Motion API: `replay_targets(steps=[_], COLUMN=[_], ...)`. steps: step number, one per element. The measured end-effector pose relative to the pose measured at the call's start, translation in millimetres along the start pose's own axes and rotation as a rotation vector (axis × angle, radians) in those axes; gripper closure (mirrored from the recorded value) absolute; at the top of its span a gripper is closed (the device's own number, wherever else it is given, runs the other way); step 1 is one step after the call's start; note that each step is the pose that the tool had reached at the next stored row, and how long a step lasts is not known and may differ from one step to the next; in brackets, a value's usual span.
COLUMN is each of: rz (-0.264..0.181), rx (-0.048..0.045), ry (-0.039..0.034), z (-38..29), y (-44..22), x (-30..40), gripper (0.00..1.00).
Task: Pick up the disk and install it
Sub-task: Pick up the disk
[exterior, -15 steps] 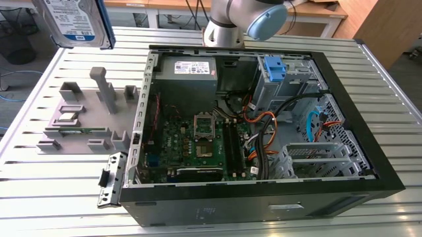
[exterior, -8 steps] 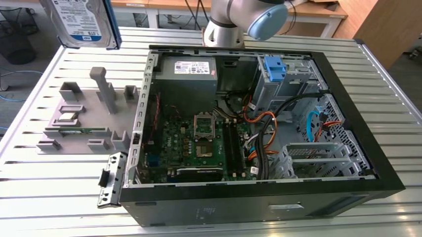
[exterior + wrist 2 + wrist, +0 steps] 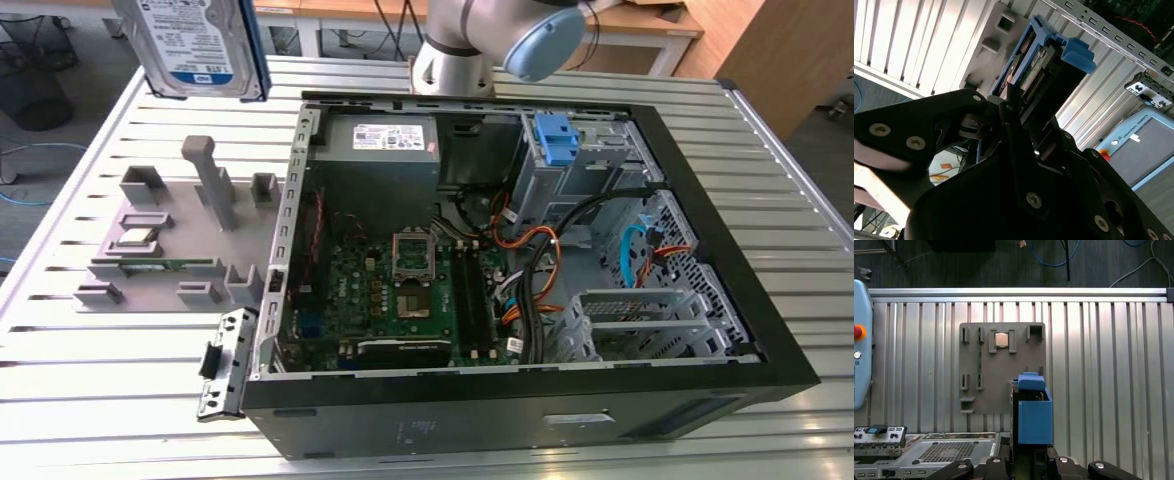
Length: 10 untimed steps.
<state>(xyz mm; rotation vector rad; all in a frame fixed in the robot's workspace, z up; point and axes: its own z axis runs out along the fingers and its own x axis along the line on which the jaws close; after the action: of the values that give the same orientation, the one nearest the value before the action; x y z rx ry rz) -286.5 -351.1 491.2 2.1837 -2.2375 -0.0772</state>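
Matte black end effector (image 3: 1026, 462), its bolted links closest to the lens in both wrist views, is pressed onto the disk (image 3: 1033, 412) and pinches it by one narrow end. The drive shows edge-on over the ribbed aluminium table (image 3: 1104, 370), its blue plastic rail boxy and smooth, with a small tab at the far end.

In the exterior view the disk sits in the upper left of the frame, lifted clear of the table. It is a flat silver slab with a white-and-blue label and a blue rail down its edge on the exterior view's right. Below it, at the left of the frame, lies a dull grey fixture plate (image 3: 167, 215), studded with square posts and slots. A small square chip (image 3: 138, 238) and a thin green memory stick (image 3: 160, 266) rest in it.

Centre frame holds the open black computer case (image 3: 534, 410), showing a green circuit board (image 3: 400, 290) and a grey power supply box (image 3: 387, 160). Behind it rises a glossy silver robot arm (image 3: 454, 50) with a pale blue cap. Toward the right of the case are a bare blue bracket (image 3: 554, 135), orange cables (image 3: 521, 240) and a perforated metal cage (image 3: 641, 320).
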Motion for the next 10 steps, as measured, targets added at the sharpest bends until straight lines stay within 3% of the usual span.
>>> replay_targets(steps=[6,10], rz=[0.000,0.000], rx=[-0.0029,-0.0035], ry=[0.0001,0.0001], z=[-0.8,-1.0], y=[-18.2,-25.1], x=[-0.5,-0.6], gripper=[0.65,0.65])
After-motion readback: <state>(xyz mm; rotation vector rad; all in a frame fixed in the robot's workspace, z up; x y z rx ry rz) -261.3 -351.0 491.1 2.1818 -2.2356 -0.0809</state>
